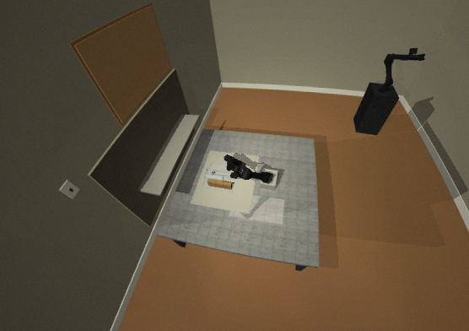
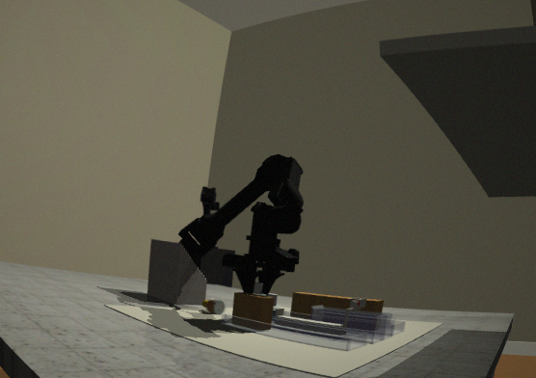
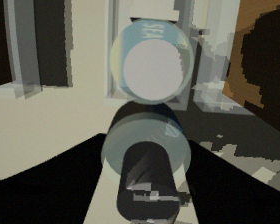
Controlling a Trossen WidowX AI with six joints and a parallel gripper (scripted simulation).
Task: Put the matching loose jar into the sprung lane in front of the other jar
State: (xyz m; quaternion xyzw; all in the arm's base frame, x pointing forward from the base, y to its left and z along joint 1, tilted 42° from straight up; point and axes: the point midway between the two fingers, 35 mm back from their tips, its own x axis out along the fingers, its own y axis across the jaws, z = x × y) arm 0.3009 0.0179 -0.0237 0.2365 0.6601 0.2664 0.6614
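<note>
My gripper (image 3: 145, 144) (image 2: 259, 290) is shut on a glass jar (image 3: 113, 150) with a pale blue band and a narrow, shadowed lid. The jar is at the front end of the middle lane; whether its base is above the low front stop cannot be told. The lane jar (image 3: 153, 70) stands in the clear-walled lane (image 3: 109, 60), just beyond the held one, with a pale round lid and a light blue label reading "SEA". Any gap between the jars is unclear. The pusher plate is mostly hidden behind the lane jar. In the exterior view a wooden block hides the held jar's lower part.
A wooden block (image 2: 252, 310) stands near the lane fronts, another long one (image 2: 320, 305) behind the clear rack (image 2: 313, 337). A small jar (image 2: 215, 306) with an orange part lies on its side near the grey box (image 2: 164, 271). Neighbouring clear walls (image 3: 21, 50) flank the lane.
</note>
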